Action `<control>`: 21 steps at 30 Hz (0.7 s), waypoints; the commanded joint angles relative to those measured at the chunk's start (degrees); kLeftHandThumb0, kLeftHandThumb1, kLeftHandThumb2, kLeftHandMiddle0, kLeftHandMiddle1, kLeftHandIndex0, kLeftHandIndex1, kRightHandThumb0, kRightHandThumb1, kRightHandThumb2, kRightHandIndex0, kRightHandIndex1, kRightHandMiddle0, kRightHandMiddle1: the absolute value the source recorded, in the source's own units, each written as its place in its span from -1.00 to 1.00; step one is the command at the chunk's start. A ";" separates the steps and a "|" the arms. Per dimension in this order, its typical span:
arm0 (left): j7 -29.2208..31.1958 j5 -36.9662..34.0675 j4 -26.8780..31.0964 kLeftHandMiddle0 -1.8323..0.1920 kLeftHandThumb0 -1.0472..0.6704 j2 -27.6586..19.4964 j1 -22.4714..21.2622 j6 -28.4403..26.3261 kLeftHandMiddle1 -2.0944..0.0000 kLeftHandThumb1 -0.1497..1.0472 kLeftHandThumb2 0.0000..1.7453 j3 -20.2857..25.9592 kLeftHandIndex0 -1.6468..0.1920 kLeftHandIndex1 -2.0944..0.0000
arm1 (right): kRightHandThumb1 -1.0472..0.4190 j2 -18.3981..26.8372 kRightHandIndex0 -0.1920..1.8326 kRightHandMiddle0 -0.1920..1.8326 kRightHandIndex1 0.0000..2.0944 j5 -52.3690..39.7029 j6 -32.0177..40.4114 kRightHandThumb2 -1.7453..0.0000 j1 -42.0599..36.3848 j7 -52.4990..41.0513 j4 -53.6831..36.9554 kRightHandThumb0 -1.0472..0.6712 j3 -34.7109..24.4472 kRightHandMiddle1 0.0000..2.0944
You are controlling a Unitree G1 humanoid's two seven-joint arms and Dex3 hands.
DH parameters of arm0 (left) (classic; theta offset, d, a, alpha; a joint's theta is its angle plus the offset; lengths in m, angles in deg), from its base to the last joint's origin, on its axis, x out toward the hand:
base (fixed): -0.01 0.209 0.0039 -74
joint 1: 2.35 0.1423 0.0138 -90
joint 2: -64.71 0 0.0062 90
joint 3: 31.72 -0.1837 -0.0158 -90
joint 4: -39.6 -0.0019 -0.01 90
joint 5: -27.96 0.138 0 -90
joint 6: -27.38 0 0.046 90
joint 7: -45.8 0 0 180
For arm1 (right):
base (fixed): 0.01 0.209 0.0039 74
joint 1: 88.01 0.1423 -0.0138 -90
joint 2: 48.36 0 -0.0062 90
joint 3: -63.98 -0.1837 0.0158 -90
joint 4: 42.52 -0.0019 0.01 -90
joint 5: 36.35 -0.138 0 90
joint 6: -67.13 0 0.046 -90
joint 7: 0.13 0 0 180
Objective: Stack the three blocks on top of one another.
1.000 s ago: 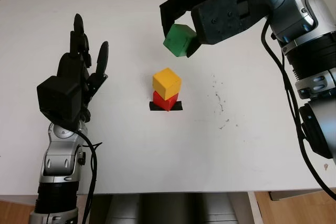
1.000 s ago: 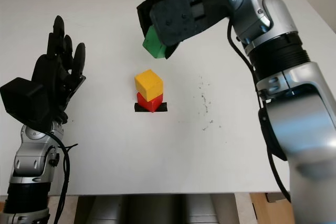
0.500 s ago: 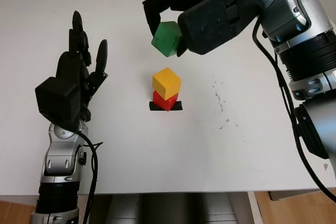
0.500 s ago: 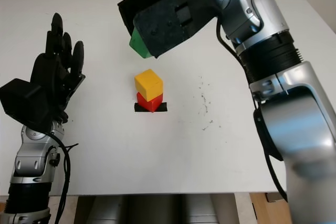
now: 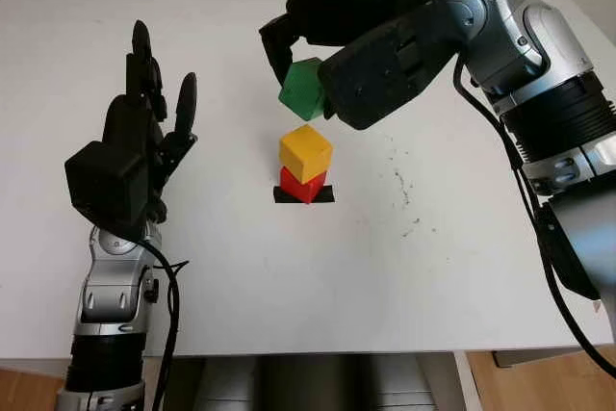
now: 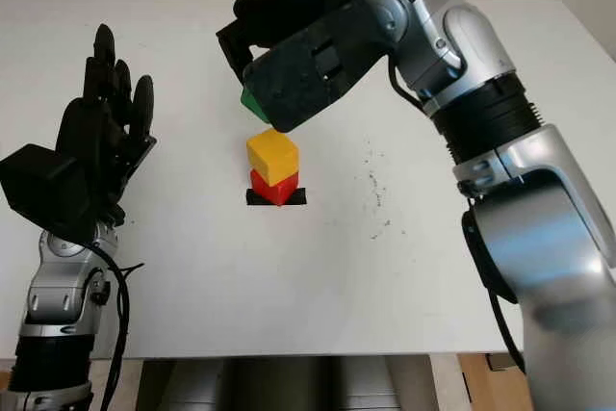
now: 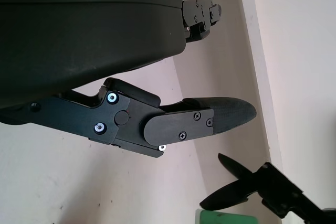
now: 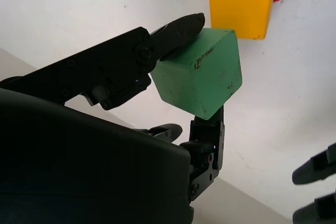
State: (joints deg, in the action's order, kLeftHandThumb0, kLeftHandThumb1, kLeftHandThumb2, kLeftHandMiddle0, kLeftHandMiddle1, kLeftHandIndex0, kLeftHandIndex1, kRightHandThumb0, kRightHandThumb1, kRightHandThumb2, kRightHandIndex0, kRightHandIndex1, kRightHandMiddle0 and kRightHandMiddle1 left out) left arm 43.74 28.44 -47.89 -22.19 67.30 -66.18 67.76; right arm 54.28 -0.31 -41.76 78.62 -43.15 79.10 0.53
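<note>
Green block (image 5: 303, 89) sits pinched in my right hand (image 5: 332, 64), held in the air just above the yellow block (image 5: 306, 152), near the tabletop's (image 5: 289, 267) middle. My palm hides much of it. Yellow stands on the red block (image 5: 302, 185), mostly covered. My left hand (image 5: 135, 146) is open, raised near the left edge.

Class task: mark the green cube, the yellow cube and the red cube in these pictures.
Green wooden cube (image 5: 302, 89): left eye view, on its front face.
Yellow wooden cube (image 5: 305, 154): left eye view, on its top face.
Red wooden cube (image 5: 300, 185): left eye view, on its visible front corner.
</note>
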 commanded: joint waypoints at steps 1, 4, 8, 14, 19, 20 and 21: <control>-0.01 0.32 0.71 0.95 -0.58 0.08 0.19 0.08 0.95 1.00 -0.39 -0.08 0.95 0.95 | -0.83 -0.12 -0.41 -0.40 -0.95 0.39 -0.16 0.94 -0.48 0.34 -0.76 -0.25 0.23 0.34; -0.14 0.61 0.72 0.95 -0.59 0.08 0.17 0.15 0.95 1.00 -0.38 -0.19 0.95 0.95 | -0.82 -0.30 -0.39 -0.36 -0.94 0.81 -0.96 0.94 -0.94 1.07 -0.25 -0.25 0.56 0.31; -0.32 0.61 1.00 0.94 -0.59 0.23 0.35 -0.14 0.95 1.00 -0.38 -0.08 0.94 0.95 | -0.81 -0.53 -0.38 -0.35 -0.94 0.92 -1.23 0.94 -1.75 1.59 -0.23 -0.25 0.63 0.28; -0.51 0.94 1.20 0.94 -0.59 0.30 0.28 -0.47 0.95 1.00 -0.38 -0.21 0.94 0.94 | -0.81 -0.78 -0.36 -0.34 -0.93 1.23 -2.05 0.94 -2.50 2.34 0.43 -0.28 0.96 0.25; -0.65 0.88 0.98 0.94 -0.58 0.70 0.11 -0.22 0.95 1.00 -0.39 -0.18 0.94 0.95 | -0.80 -0.95 -0.30 -0.34 -0.92 -1.02 -2.55 0.94 -2.98 1.26 1.02 -0.24 0.28 0.33; -0.63 0.89 0.91 0.95 -0.58 0.75 0.08 -0.13 0.95 1.00 -0.39 -0.18 0.94 0.95 | -0.80 -0.87 -0.30 -0.35 -0.92 -1.14 -2.59 0.94 -2.86 0.95 0.97 -0.23 0.44 0.34; -0.61 0.97 0.84 0.95 -0.58 0.76 0.07 0.03 0.95 1.00 -0.38 -0.21 0.94 0.95 | -0.81 -0.79 -0.30 -0.36 -0.92 -1.15 -2.54 0.94 -2.75 0.69 0.85 -0.23 0.59 0.35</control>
State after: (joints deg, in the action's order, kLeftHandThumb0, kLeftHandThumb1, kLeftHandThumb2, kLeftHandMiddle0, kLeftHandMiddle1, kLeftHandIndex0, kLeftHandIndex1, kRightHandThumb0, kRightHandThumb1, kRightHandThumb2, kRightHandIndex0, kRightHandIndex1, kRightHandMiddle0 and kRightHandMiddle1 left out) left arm 43.31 29.20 -47.75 -21.62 67.30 -66.64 67.71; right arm 53.50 -0.96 -43.98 75.90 -42.11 80.08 1.55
